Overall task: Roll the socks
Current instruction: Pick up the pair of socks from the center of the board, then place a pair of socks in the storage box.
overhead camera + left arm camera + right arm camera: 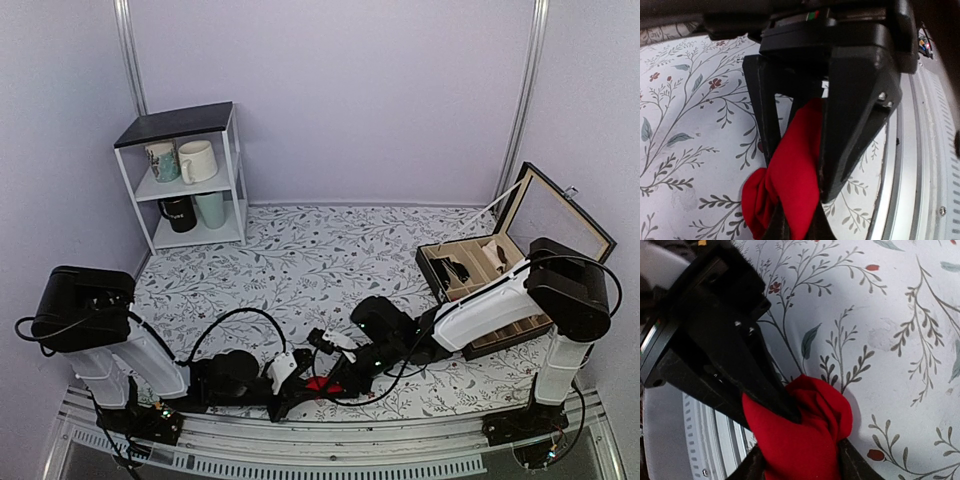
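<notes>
The red socks (322,386) are a bunched roll on the floral cloth close to the front rail, between the two grippers. My left gripper (296,384) comes in from the left. In the left wrist view it (800,180) is shut on a fold of the socks (790,195), which bulge out below its fingers. My right gripper (338,378) reaches in from the right. In the right wrist view it (800,450) has a dark finger pressed on each side of the socks (815,415), with a left finger pushed into the roll from above.
A white shelf (190,170) with mugs stands at the back left. An open dark box (490,265) with compartments lies at the right, under the right arm. The metal rail (330,440) runs along the front edge just in front of the socks.
</notes>
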Available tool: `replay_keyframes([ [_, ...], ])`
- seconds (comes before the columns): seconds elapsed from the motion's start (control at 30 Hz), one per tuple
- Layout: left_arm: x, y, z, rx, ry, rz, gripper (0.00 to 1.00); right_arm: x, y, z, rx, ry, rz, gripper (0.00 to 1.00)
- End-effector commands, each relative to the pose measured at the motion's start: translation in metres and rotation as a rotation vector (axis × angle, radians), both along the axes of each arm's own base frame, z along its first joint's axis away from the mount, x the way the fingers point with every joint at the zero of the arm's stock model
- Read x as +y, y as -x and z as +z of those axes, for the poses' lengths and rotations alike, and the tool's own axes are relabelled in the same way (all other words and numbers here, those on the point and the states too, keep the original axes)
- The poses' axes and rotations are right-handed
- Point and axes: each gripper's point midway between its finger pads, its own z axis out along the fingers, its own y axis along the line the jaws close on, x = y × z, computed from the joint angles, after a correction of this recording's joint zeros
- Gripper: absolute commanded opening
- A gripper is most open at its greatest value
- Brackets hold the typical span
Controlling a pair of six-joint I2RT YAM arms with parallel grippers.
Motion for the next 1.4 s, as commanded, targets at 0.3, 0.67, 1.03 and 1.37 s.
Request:
replay_keyframes([
  [0.3, 0.048, -0.001, -0.054, 0.020, -0.309, 0.043, 0.18, -0.032, 0.020, -0.061, 0.100, 0.230, -0.027, 0.00],
  [0.67, 0.047, -0.026, 0.049, -0.138, -0.163, 0.121, 1.00, -0.032, -0.043, 0.003, 0.000, 0.125, -0.281, 0.00],
  [1.03, 0.069, -0.034, 0.063, -0.136, -0.137, 0.173, 0.99, -0.139, -0.171, 0.127, -0.265, 0.010, -0.799, 0.00],
  [1.37, 0.050, -0.033, 0.072, -0.124, -0.131, 0.132, 0.99, -0.283, -0.252, 0.153, -0.442, 0.084, -1.101, 0.00],
])
